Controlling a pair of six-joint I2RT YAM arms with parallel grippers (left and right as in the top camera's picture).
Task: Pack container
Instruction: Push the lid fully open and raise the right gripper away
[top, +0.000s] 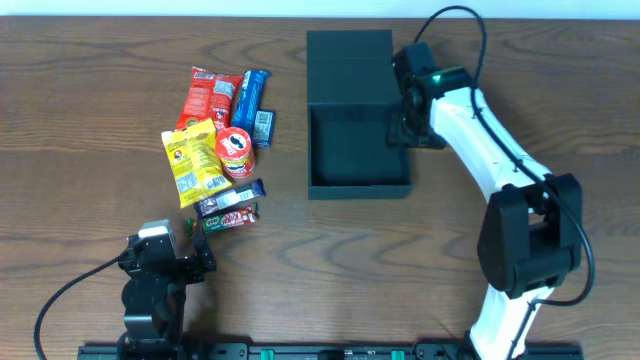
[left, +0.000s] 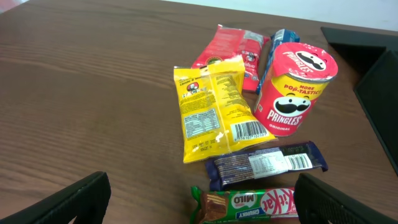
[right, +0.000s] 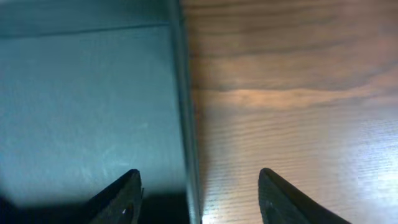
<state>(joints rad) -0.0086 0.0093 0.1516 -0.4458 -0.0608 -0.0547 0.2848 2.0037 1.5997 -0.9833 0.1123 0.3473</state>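
Observation:
The black container (top: 358, 188) stands open at the table's centre, its lid flap (top: 348, 65) folded back; it looks empty. My right gripper (top: 405, 120) is open and straddles the container's right wall (right: 185, 93), one finger inside the box and one over the table (right: 199, 174). My left gripper (top: 168, 250) is open and empty near the front left, with a green KitKat bar (left: 249, 205) lying on the table just ahead between its fingers (left: 202, 183). The container's edge also shows in the left wrist view (left: 379, 81).
Snacks lie left of the container: a Pringles can (top: 237, 152), a yellow packet (top: 195, 160), a red packet (top: 205, 100), a blue packet (top: 250, 95), a dark blue bar (top: 232, 200) and the KitKat bar (top: 230, 218).

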